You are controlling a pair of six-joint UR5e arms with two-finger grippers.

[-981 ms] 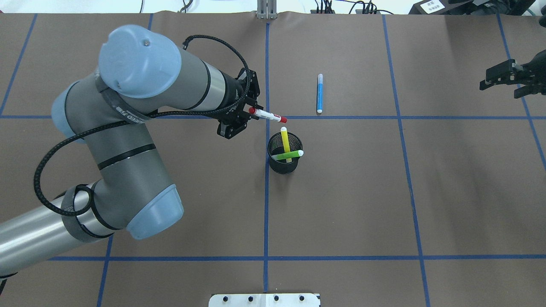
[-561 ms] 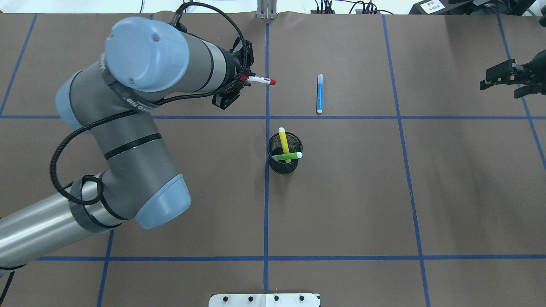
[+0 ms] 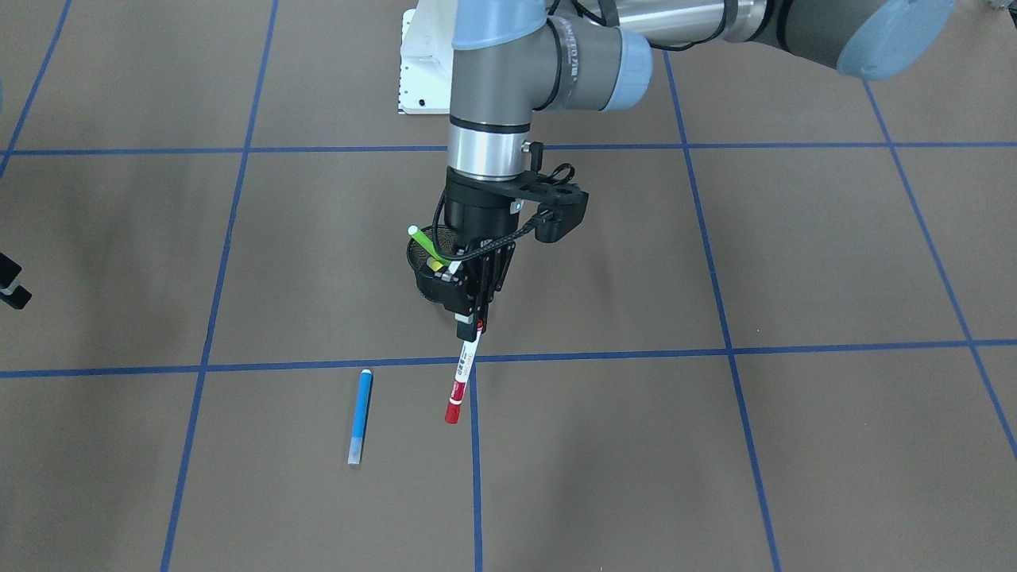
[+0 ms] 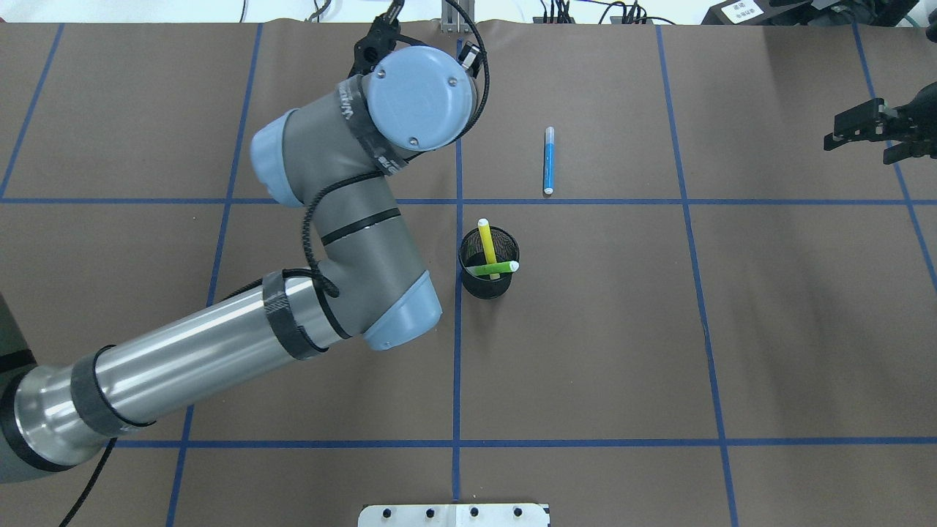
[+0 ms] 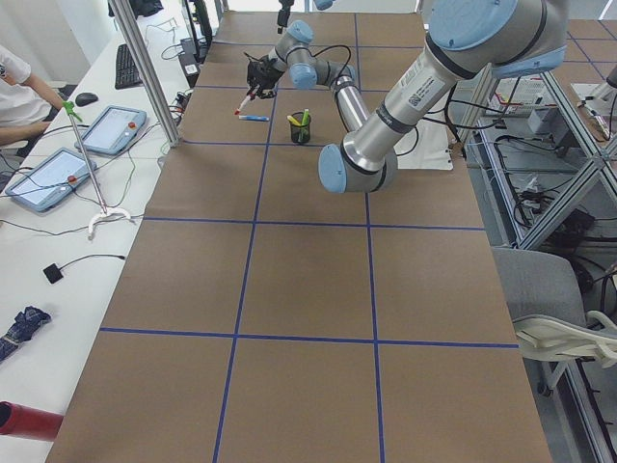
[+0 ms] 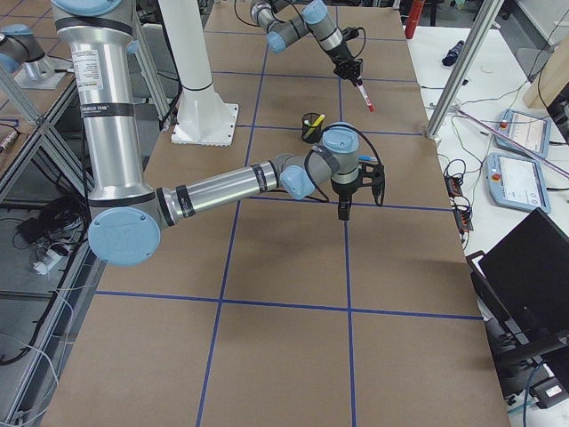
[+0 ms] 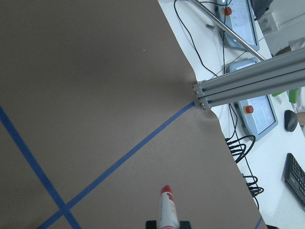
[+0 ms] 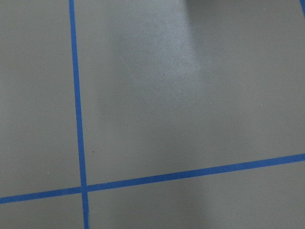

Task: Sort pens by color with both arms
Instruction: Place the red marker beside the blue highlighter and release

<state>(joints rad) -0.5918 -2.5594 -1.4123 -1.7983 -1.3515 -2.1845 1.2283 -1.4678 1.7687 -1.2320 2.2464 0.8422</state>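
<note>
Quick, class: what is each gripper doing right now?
The left gripper is shut on the white pen with red ends.
The right gripper is open, holding nothing.

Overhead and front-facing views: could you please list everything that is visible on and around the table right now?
table: one, brown with a blue tape grid, under everything.
mesh cup: one, black, near the table's centre.
yellow pen: one, standing in the mesh cup.
green pen: one, leaning in the mesh cup.
blue pen: one, pale cap, lying flat beyond the cup, toward the robot's right.
white pen: one, red ends, tilted down toward the table.
base mount: one, white, at the robot's edge.
left arm: one, grey and silver, stretched past the cup.
left gripper: one, black, shut on the white pen.
right gripper: one, black, jaws apart, empty, at the table's right edge.
</note>
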